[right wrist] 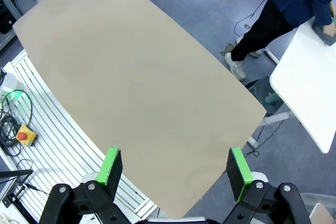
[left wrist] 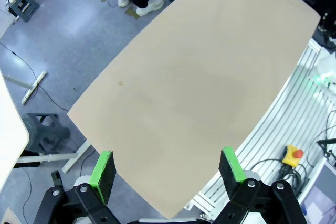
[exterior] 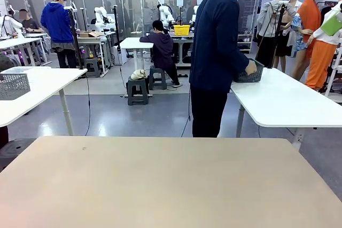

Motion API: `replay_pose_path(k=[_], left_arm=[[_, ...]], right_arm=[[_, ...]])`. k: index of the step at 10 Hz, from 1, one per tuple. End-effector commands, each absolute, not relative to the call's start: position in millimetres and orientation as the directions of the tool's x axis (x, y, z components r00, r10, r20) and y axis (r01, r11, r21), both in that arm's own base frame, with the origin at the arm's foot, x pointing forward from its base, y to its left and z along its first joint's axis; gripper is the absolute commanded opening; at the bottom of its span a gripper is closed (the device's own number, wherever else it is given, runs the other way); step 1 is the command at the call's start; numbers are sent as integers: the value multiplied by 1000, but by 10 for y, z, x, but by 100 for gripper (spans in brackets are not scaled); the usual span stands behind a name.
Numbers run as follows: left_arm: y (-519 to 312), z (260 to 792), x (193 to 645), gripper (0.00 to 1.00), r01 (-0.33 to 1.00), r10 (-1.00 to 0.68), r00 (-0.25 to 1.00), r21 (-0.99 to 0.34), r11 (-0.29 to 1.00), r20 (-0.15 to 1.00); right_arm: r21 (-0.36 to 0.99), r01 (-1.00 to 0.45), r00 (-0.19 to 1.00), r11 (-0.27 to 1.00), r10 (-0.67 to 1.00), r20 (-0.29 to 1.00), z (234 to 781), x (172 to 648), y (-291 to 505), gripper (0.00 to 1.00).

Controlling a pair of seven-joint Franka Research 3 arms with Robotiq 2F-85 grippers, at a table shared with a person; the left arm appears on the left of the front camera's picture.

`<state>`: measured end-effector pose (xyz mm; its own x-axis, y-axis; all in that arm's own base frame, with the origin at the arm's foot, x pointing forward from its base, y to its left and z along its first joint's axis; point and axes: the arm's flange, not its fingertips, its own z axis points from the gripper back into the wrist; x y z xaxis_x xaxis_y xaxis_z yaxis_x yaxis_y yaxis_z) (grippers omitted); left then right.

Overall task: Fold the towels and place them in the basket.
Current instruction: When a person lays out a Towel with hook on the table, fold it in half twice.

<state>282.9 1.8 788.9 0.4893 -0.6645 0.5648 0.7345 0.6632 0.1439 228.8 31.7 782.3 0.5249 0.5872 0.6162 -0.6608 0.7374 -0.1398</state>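
Front view: person (exterior: 216, 52) stands back turned, one hand (exterior: 250, 68) on the dark basket (exterior: 253, 75) at a white side table (exterior: 288, 102). The body hides part of the basket and its contents can't be made out.
Basket sits at the white table's corner next to the person, well apart from the tan table (exterior: 160, 180). It has lattice plastic sides and is cut off at the frame edge in the right wrist view. Tan top is smooth and matte with rounded corners. Left gripper (left wrist: 165, 157) is spread wide above the tan table's edge, grasping nothing. Right gripper (right wrist: 173, 155) is likewise released, with nothing between its green pads. Paler mesh basket (exterior: 13, 85) sits on another white table at far left, cut by the frame, inside unreadable.
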Motion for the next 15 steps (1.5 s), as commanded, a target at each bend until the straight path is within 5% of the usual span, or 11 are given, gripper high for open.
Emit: replay_pose_path(k=[1, 15], left_arm=[[15, 7893, 2822, 100, 737, -665, 486, 144, 661, 566], [15, 7893, 2822, 100, 737, -665, 486, 144, 661, 566]], right_arm=[[-139, -661, 521, 737, 585, 621, 7811, 2305, 315, 100], [-139, -661, 521, 737, 585, 621, 7811, 2305, 315, 100]])
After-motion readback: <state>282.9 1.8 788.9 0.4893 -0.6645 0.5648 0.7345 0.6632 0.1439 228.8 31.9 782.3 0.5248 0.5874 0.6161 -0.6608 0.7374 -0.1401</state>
